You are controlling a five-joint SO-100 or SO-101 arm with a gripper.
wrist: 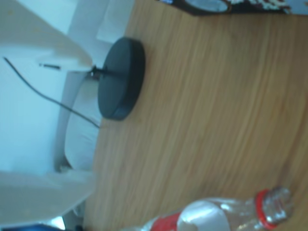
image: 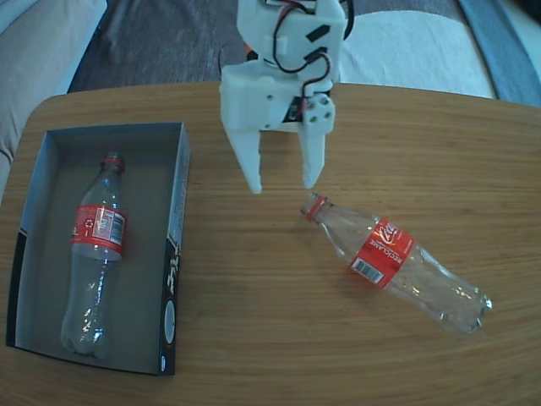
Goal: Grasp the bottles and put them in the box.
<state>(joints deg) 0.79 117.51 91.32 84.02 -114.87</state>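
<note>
Pincer (image: 283,184): white, two-fingered, pointing down over the tabletop (image: 270,338); jaws parted to a moderate gap, nothing between them.

Loose bottle (image: 396,262): lies on its side on the tabletop just below and to the right of the pincer in the fixed view. Its red-ringed neck sits close under the right fingertip, apparently not touching; the body runs diagonally away to the lower right. The wrist view shows its neck and label at the bottom edge.

Boxed bottle (image: 95,254): lies lengthwise inside the box (image: 176,245), well to the left of the pincer.

Black round disc (wrist: 120,79): at the tabletop edge, wrist view only.

Step in hand, judged: one bottle stowed; approach to the second. The next move calls for shifting toward the bottle's body, descending with the jaws astride it, then closing.
</note>
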